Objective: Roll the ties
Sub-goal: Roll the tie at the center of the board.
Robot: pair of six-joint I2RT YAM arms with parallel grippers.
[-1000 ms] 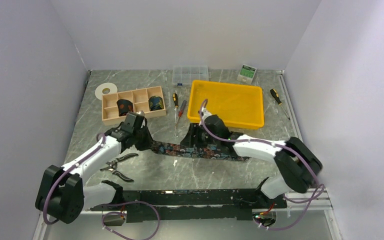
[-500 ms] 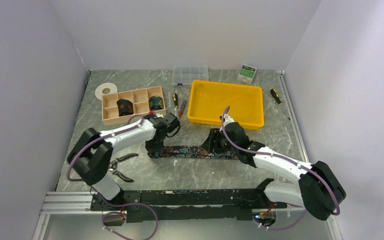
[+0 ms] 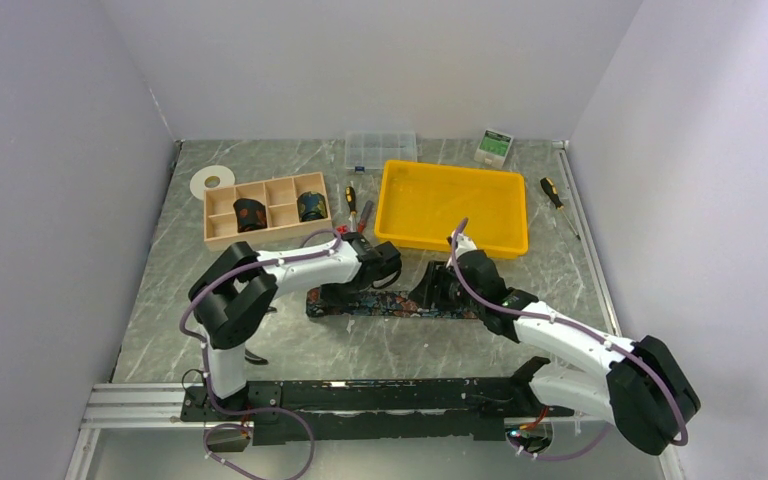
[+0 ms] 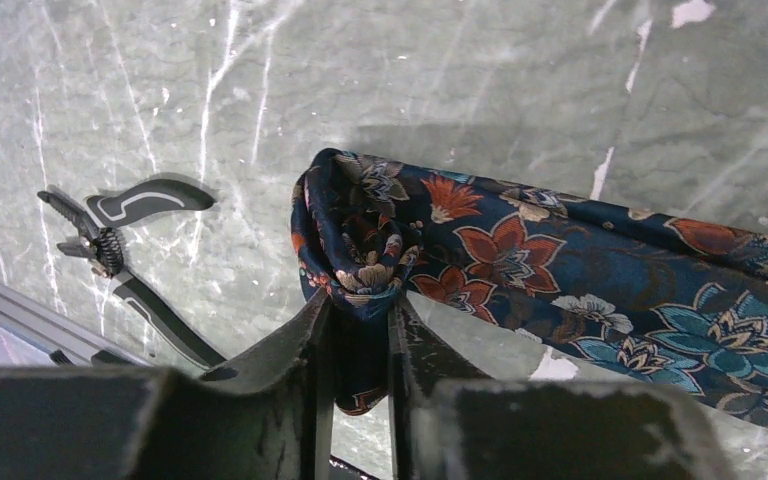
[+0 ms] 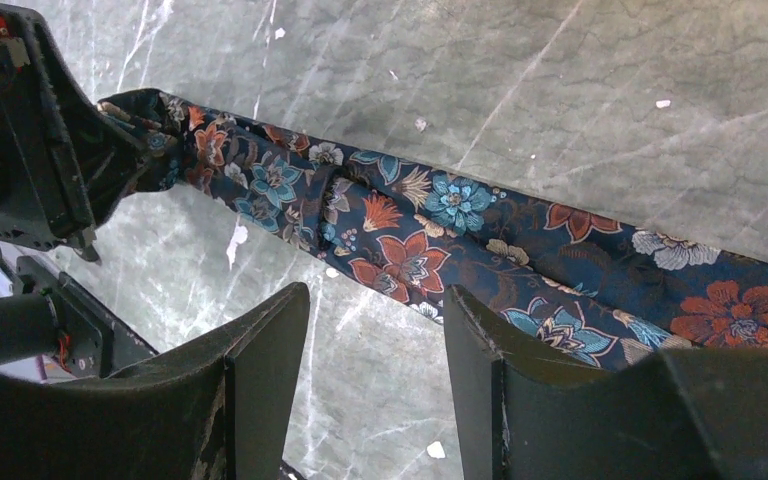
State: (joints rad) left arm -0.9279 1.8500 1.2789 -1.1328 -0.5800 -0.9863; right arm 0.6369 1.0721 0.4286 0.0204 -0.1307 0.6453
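Where the left jaws close, they clamp the turned-over end of the tie [image 4: 520, 250], with a first loose curl bunched just ahead of them. The right jaws stand apart over the strip farther along, gripping nothing. The tie lies flat across the middle of the surface [image 4: 460, 70]. Judged from its folds, the fabric is light, limp and probably slick. Hold it at the curled end, across the full width, since a loose roll is likely to spring open. Appearance: dark navy with red, orange and teal flowers.
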